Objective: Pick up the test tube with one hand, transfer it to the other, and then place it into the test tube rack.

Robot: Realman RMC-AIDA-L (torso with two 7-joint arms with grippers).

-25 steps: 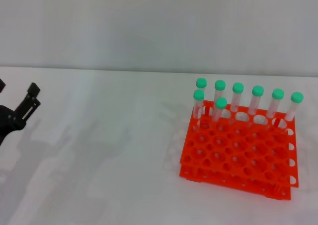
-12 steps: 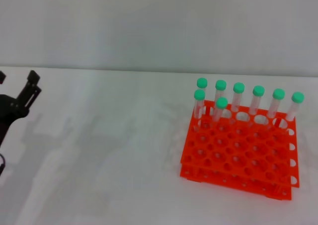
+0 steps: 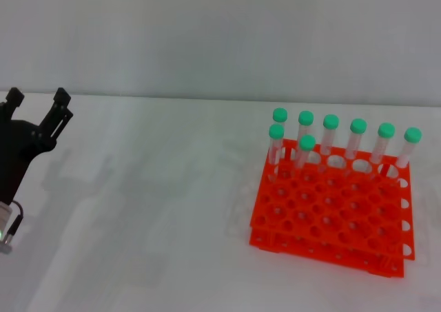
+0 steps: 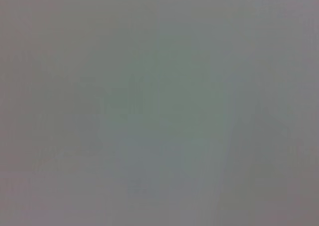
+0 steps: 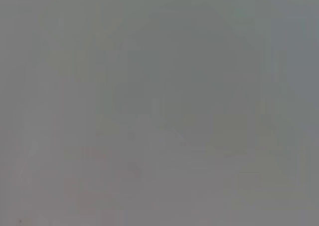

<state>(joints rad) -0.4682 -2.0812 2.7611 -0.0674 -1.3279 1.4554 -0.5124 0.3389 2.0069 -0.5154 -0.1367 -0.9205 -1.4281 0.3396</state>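
The orange test tube rack (image 3: 331,215) stands on the white table at the right. Several test tubes (image 3: 305,153) with mint-green caps stand upright in its back rows. None lies loose on the table in the head view. At the far left, my left gripper (image 3: 38,96) hangs above the table, far from the rack. It is open, fingers spread and pointing away, with nothing between them. My right gripper is out of view. Both wrist views show only flat grey.
The white table (image 3: 158,202) stretches between the left gripper and the rack. A grey wall (image 3: 220,36) rises behind the table's far edge. A pale grey part shows on the left arm (image 3: 5,235) at the frame's edge.
My left gripper has moved up and to the right into the head view, and both of its fingers now show. The rack and its tubes have not moved.
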